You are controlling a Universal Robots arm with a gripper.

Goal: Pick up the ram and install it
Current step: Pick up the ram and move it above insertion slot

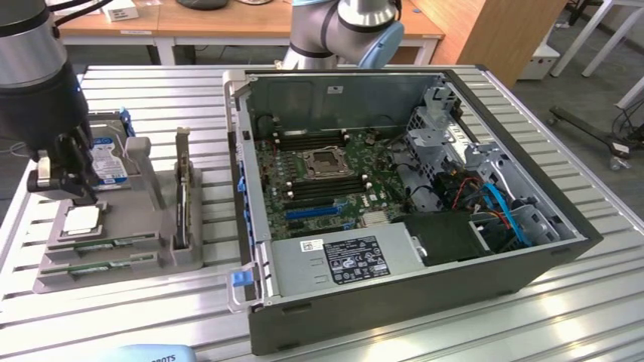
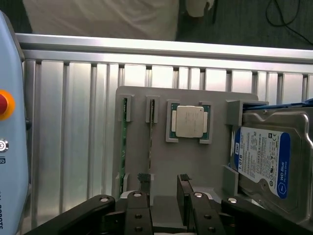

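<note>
Thin green ram stick (image 2: 151, 132) stands on edge in a slot of the grey plastic holder tray (image 2: 195, 161) on the ribbed metal table (image 2: 73, 122) (a second green stick (image 2: 124, 142) sits just beside it), with the black end effector (image 2: 164, 188) half open above, pinching nothing.

Ram (image 1: 108, 244) open above; HDD (image 2: 261, 161), card (image 1: 182, 188) nearby.

Pincer (image 1: 65, 194) hangs above tray (image 1: 151, 260) holding the ram (image 1: 105, 246)
</note>
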